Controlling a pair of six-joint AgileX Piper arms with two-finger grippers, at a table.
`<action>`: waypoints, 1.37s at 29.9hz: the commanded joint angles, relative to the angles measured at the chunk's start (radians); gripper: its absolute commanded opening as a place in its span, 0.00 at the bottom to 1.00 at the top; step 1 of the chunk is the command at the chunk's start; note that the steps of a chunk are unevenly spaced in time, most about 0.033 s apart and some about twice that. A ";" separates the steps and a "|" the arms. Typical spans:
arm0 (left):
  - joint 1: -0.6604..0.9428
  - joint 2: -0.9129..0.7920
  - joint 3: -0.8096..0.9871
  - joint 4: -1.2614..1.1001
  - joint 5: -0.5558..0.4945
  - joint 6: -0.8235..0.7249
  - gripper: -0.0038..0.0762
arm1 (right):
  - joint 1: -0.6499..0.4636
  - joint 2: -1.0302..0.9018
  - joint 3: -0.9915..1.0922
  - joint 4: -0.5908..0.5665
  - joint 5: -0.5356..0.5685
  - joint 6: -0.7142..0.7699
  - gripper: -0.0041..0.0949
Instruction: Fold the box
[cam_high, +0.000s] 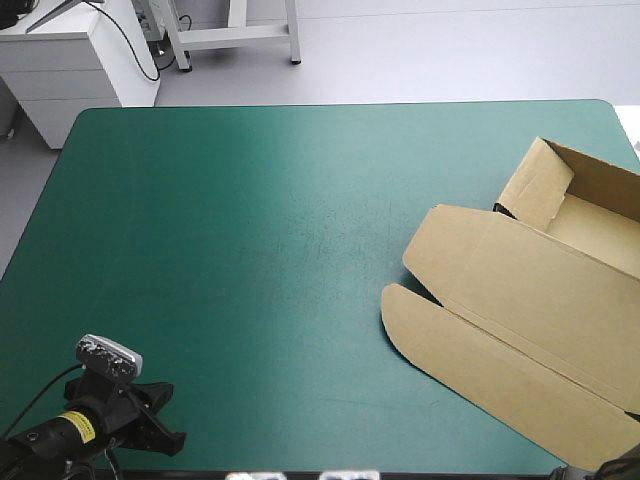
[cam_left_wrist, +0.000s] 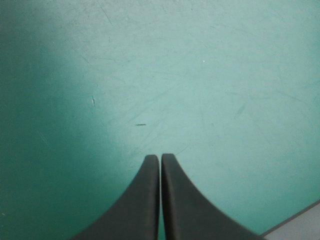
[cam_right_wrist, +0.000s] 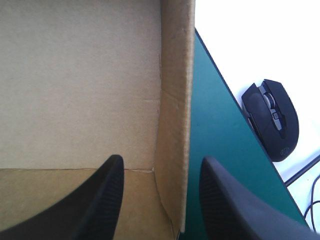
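Observation:
The brown box (cam_high: 520, 290) lies at the table's right side as an open tray, its walls raised at the far right and its lid flat toward the middle. In the right wrist view my right gripper (cam_right_wrist: 162, 159) is open. Its fingers straddle a raised side wall (cam_right_wrist: 175, 100) of the box, one finger (cam_right_wrist: 107, 190) over the tray's floor and the other outside over the cover. My left gripper (cam_high: 165, 415) sits near the table's front left corner, far from the box. It is shut on nothing (cam_left_wrist: 160, 158) just above the bare teal-green cover.
A black computer mouse (cam_right_wrist: 272, 120) lies on a white surface just beyond the table's edge, beside the right gripper. The table's front edge (cam_left_wrist: 295, 220) runs close to the left gripper. Bare teal-green cover (cam_high: 250, 230) spreads across the left and middle.

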 joint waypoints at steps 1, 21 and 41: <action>-0.003 0.007 -0.023 -0.010 -0.052 0.001 0.04 | -0.007 -0.128 -0.019 0.051 0.019 -0.008 0.49; -0.003 0.009 -0.023 -0.010 -0.052 0.001 0.04 | 0.254 -0.667 0.175 0.290 0.019 -0.150 0.37; -0.003 0.009 -0.023 -0.014 -0.051 0.001 0.04 | 0.326 -1.161 0.970 0.326 -0.095 -0.272 0.27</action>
